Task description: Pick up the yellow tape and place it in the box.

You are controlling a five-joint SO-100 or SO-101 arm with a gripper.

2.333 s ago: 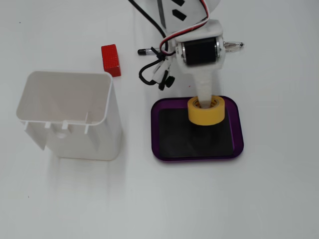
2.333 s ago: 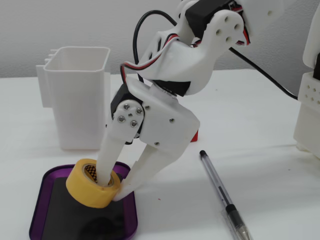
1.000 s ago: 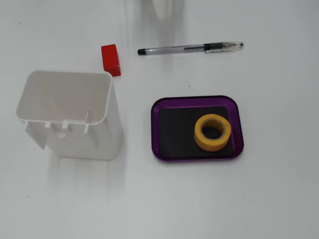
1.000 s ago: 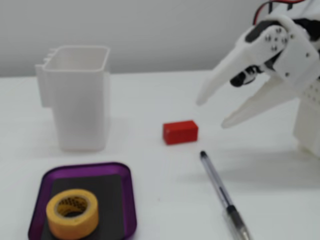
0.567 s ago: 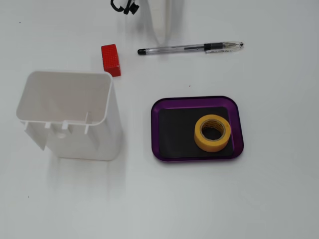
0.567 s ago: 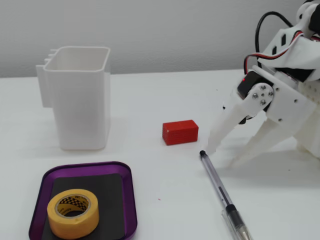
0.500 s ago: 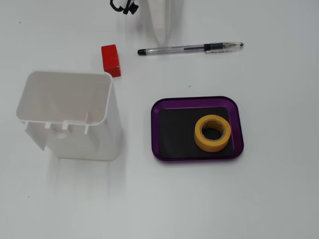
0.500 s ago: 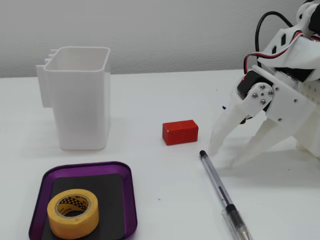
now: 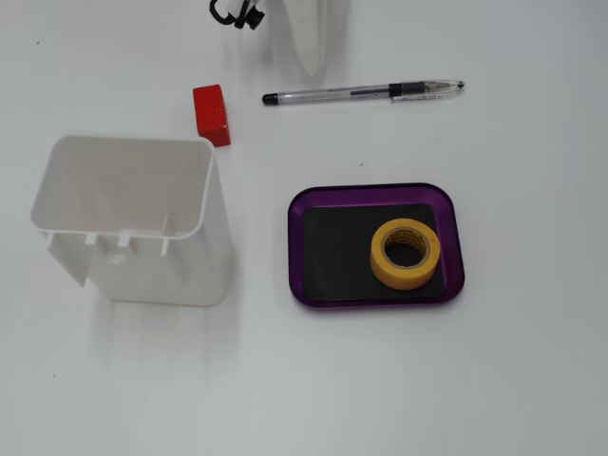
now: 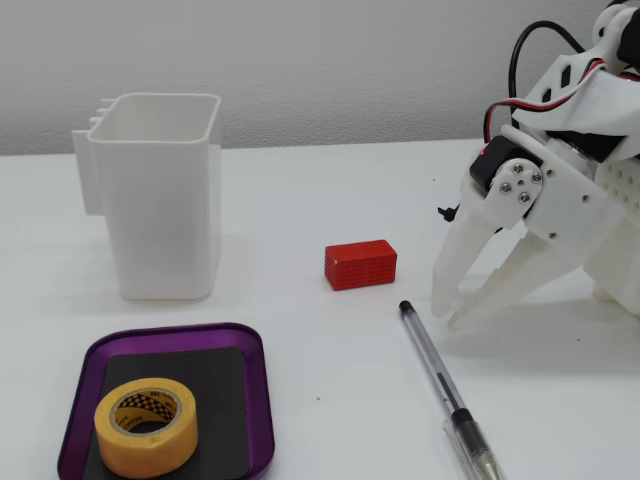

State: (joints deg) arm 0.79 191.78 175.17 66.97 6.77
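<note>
The yellow tape (image 9: 407,253) lies flat inside the box (image 9: 375,192), a shallow purple tray with a black bottom, on the right part of the bottom in a fixed view. In the other fixed view the tape (image 10: 146,427) sits at the front of the box (image 10: 258,400), at the lower left. My gripper (image 10: 446,318) is far from both, at the right. It points down at the table beside a pen, with the fingertips together and nothing between them. In the top-down fixed view only its white tip (image 9: 309,59) shows at the top edge.
A tall white open container (image 9: 133,218) stands left of the box; in the side fixed view it (image 10: 160,200) is behind the box. A red block (image 10: 360,264) and a clear pen (image 10: 440,385) lie between the container and my gripper. A black cable (image 9: 236,13) shows at the top edge.
</note>
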